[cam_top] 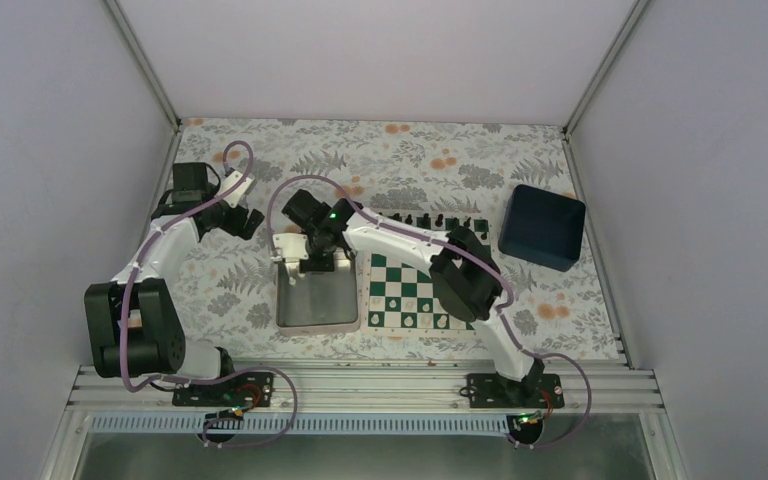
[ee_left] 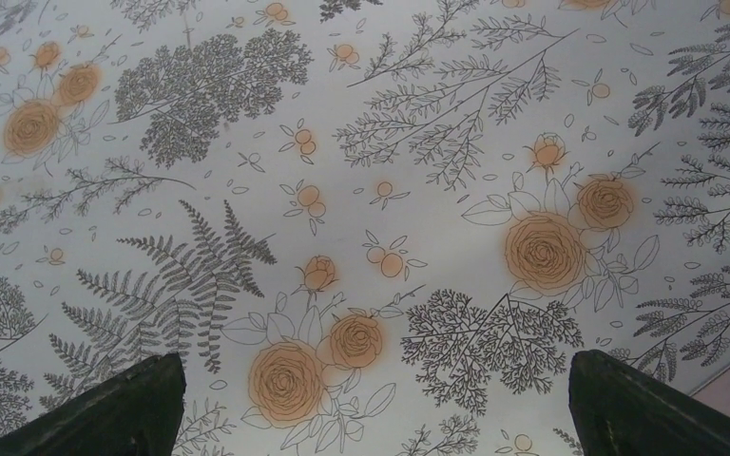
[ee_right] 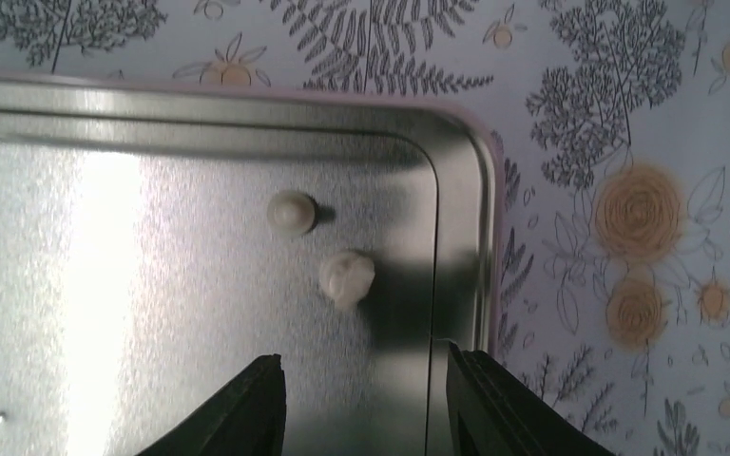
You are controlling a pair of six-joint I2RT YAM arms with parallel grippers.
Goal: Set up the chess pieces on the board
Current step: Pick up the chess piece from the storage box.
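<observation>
The right claw (ee_right: 361,369) hangs partly open and empty above the square silver metal tray (ee_right: 461,190). Two tiny cream-white chess pieces (ee_right: 347,277) sit in the tray at its 10 o'clock, the nearer just ahead. The left claw (ee_left: 373,361), wide open and empty, is well apart over the flower-printed counter (ee_left: 390,142).

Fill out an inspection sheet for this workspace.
Surface: flowered tablecloth.
Job's things: board with black pieces along its far edge, white pieces at its near edge; two cream pieces in the metal tray.
Clutter: dark blue box right of the board.
Claws: left claw open above bare cloth; right claw open above the tray, nothing held.
Cables: purple cables looped along both arms.
Surroundings: white walls, metal rail in front.
</observation>
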